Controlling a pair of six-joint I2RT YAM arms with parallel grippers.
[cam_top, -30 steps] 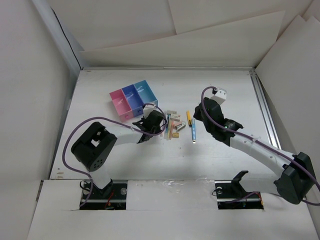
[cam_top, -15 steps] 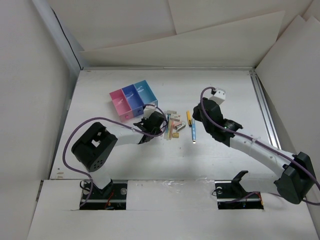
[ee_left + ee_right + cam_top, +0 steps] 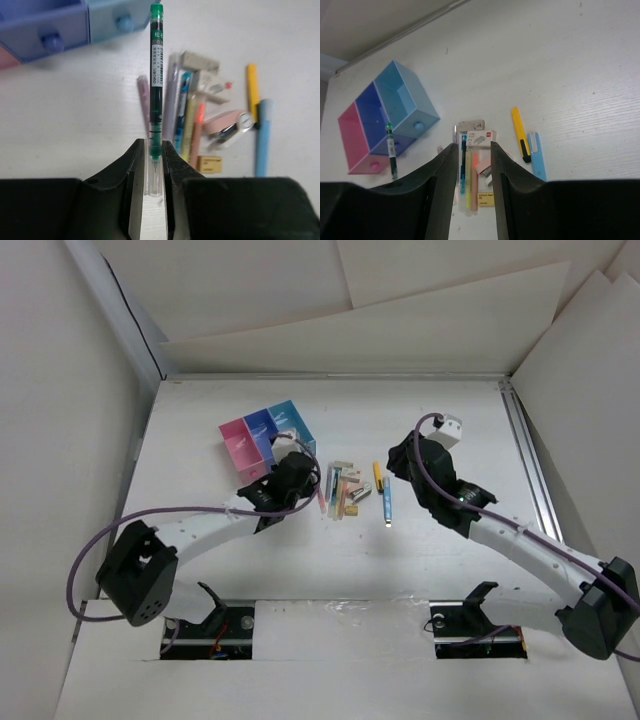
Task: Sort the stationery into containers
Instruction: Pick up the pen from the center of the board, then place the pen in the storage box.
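Note:
My left gripper [image 3: 155, 152] is shut on a green pen [image 3: 156, 75] and holds it above the table, its back end pointing towards the containers. In the top view the left gripper [image 3: 297, 467] hangs just in front of the joined trays: pink [image 3: 238, 446], dark blue [image 3: 262, 430] and light blue [image 3: 290, 422]. The green pen also shows in the right wrist view [image 3: 391, 150]. A pile of pens and small tan blocks [image 3: 345, 490] lies to its right. My right gripper [image 3: 396, 466] is open and empty, above the table right of the pile [image 3: 475, 165].
A yellow cutter [image 3: 378, 475] and a light blue tool [image 3: 386, 502] lie right of the pile. A pinkish pen [image 3: 321, 498] lies at the pile's left edge. White walls enclose the table on three sides.
My left arm has stretched out and moved the gripper with the green pen away from the pile, up towards the trays. My right gripper has opened partway.

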